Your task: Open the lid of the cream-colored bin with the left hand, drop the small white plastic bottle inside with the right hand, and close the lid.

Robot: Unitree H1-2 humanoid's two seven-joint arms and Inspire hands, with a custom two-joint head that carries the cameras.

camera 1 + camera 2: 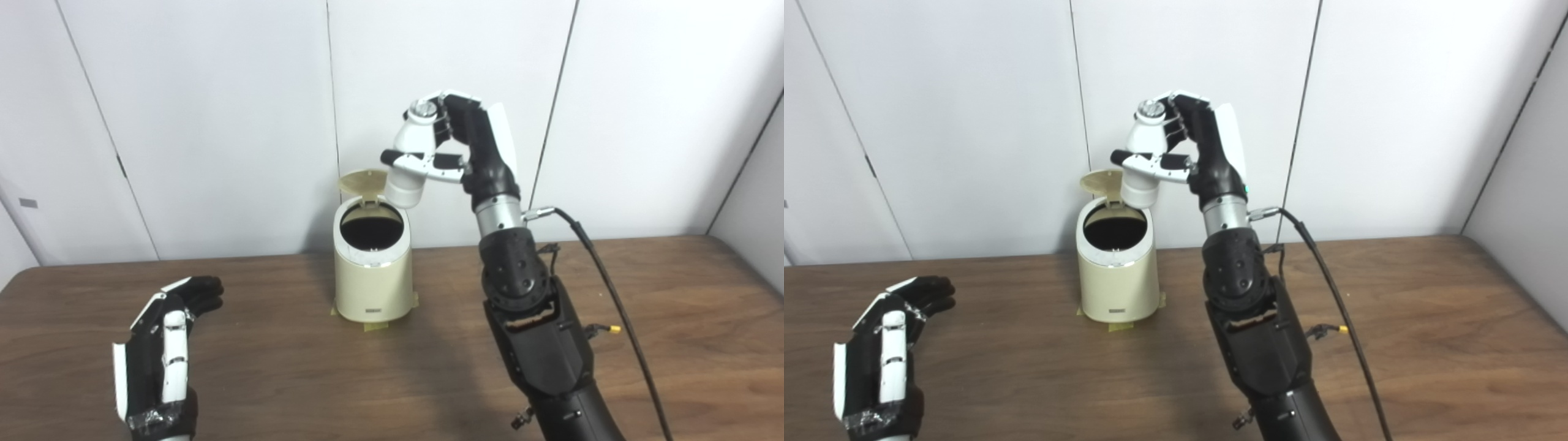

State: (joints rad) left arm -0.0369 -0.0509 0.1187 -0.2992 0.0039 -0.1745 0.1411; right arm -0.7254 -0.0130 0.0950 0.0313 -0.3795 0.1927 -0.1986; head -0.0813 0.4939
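On the desk: a brown wood-grain desk (674, 318) is seen in front of white wall panels (214, 122), and the scene below is laid out on it.
Bin: a cream-colored bin (373, 278) is stood upright near the back middle of the desk, with patches of yellowish tape (375, 326) seen under its base.
Lid: the round lid (362, 182) is raised at the back of the bin and stands tilted behind the opening, so that the dark inside (371, 233) is exposed.
Bottle: a small white plastic bottle (411, 160) is held in the air above the bin's back right rim, its capped end turned up and its base pointed down at the opening; it is not touching the bin.
Right hand: the right hand (456, 144) is raised high on its arm and is clamped around the bottle, with the fingers (442, 125) wrapped near the cap and the thumb (422, 162) laid across the bottle's front.
Left hand: the left hand (168, 343) is kept low at the near left of the desk, well apart from the bin; nothing is held in it, and its fingers are held together, half curled, with the dark tips bent.
Cable: a black cable (606, 282) is run from the right wrist down past the forearm.
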